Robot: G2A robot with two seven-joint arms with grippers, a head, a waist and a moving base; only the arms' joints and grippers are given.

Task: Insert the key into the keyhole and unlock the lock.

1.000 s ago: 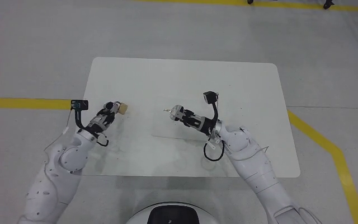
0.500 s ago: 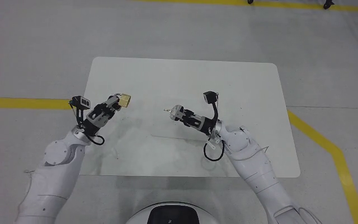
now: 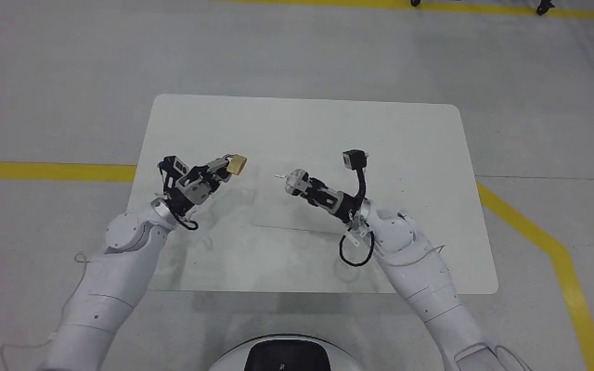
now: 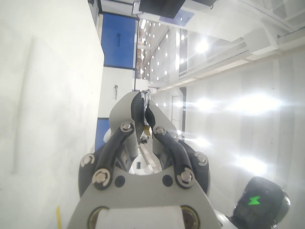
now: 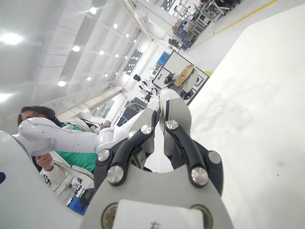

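A small brass lock (image 3: 238, 164) is held above the white table (image 3: 408, 139), left of centre, with my left gripper (image 3: 223, 168) shut on it. In the left wrist view the left gripper (image 4: 144, 100) has its dark pads (image 4: 137, 110) pressed together on a metal piece, and the lock body is hidden. My right gripper (image 3: 292, 179) is shut on the thin key (image 3: 279, 173), whose tip points left toward the lock across a short gap. From the right gripper (image 5: 159, 97) the lock (image 5: 184, 75) shows just beyond its fingertips, and the key is hidden between them.
The table's edges lie well away from both grippers. A yellow floor line (image 3: 56, 172) runs past the table's left side and another (image 3: 548, 246) past its right.
My left arm has swung right toward the table's middle, carrying the lock closer to the key. The right gripper has shifted only slightly.
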